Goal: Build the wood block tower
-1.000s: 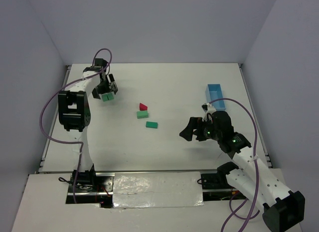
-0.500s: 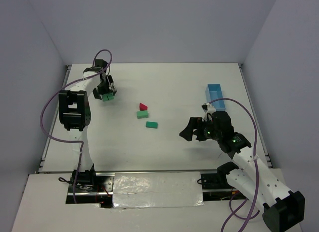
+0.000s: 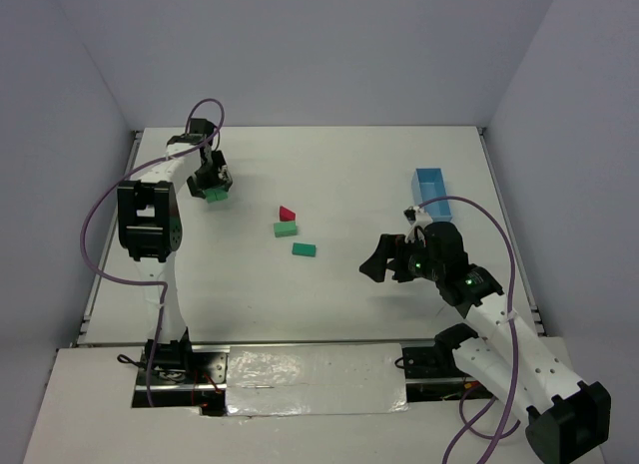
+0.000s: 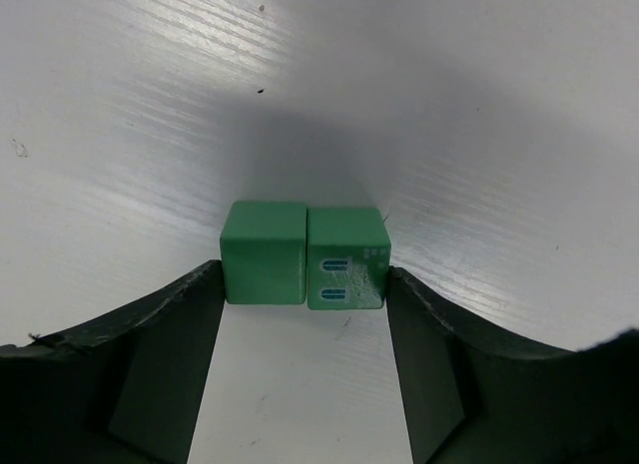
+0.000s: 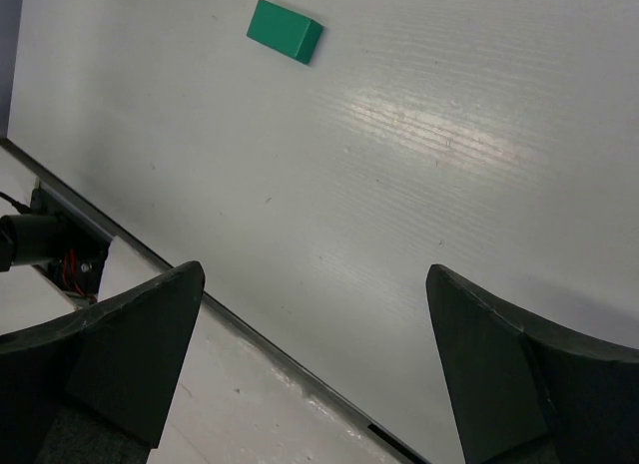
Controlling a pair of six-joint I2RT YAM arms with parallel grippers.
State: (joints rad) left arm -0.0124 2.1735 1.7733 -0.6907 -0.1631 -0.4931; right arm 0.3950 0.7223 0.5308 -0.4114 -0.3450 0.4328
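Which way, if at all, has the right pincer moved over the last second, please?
No: the right pincer still hangs open at the same spot, nearer and left of the blue tray.

The left claw (image 4: 304, 284) has closed onto the green cubes (image 4: 265, 252).

Blue tray (image 3: 431, 190) — far right, white table (image 3: 359, 170)

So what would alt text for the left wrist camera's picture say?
Two small green cubes sit side by side, touching, on a white table, flanked closely by the two dark fingers of the left hand. The cube with blue marks shows them on its near face.
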